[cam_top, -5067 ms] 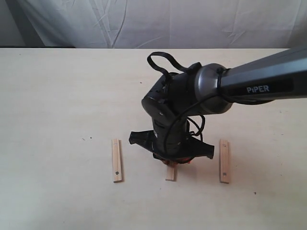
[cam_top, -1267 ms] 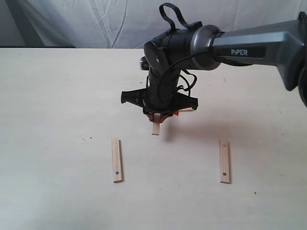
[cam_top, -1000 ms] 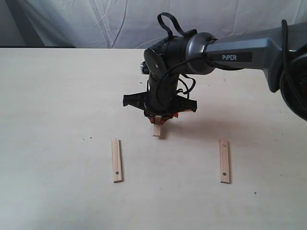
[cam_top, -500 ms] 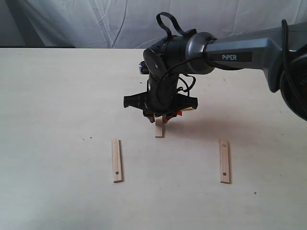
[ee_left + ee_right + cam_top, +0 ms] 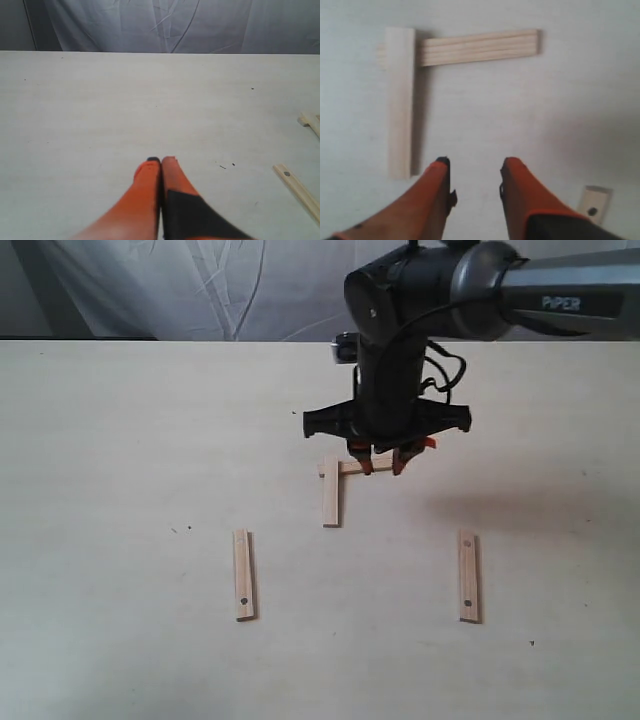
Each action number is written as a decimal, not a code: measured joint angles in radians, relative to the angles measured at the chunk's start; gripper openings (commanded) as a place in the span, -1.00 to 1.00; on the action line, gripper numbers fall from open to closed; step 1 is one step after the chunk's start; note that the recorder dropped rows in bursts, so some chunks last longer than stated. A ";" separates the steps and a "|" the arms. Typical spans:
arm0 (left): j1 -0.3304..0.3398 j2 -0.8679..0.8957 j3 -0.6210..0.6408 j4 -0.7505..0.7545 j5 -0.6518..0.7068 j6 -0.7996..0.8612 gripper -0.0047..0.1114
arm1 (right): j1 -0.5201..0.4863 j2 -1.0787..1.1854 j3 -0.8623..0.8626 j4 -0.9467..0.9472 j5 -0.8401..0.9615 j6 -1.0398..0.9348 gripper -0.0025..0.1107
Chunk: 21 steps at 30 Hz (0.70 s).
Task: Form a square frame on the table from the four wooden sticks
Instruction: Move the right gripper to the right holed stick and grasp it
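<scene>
Right gripper [image 5: 381, 466] hangs open and empty over the table [image 5: 120, 440] in the exterior view, right above a finished corner. The lengthwise stick [image 5: 331, 495] runs toward the camera. The crosswise stick [image 5: 346, 469] branches off its far end, half hidden behind the fingers. Two sides laid, two to go, I'd say. The left holed stick [image 5: 243, 575] and right holed stick [image 5: 467, 577] lie well apart on the near side, both parallel to the lengthwise stick.

Over to the left wrist view: left gripper [image 5: 161, 161] is pinched together on nothing, and the left holed stick [image 5: 296, 183] lies off to one side. The joined pair barely peeks in at the edge.

Right wrist view: the fingers [image 5: 441, 175] stand clear of the lengthwise stick [image 5: 400, 100] and the crosswise stick [image 5: 477, 46]. One holed end [image 5: 593, 202] shows near the other finger, likely the right holed stick. So that one is this arm's nearer pick, lying nearward and outward from the open jaws, its long axis already matching the side it would mirror
</scene>
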 measured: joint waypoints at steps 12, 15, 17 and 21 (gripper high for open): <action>0.000 0.000 0.000 0.000 0.000 0.000 -0.92 | -0.046 -0.210 0.401 0.005 -0.067 -0.018 -0.34; 0.000 0.000 0.000 0.000 0.000 0.000 -0.92 | -0.046 -0.258 0.501 0.008 -0.125 0.021 -0.34; 0.000 0.000 0.000 0.000 0.000 0.000 -0.92 | -0.046 -0.278 0.562 0.016 -0.163 0.049 -0.33; 0.000 0.000 0.000 0.000 0.000 0.000 -0.92 | -0.046 -0.285 0.640 0.033 -0.247 0.090 -0.16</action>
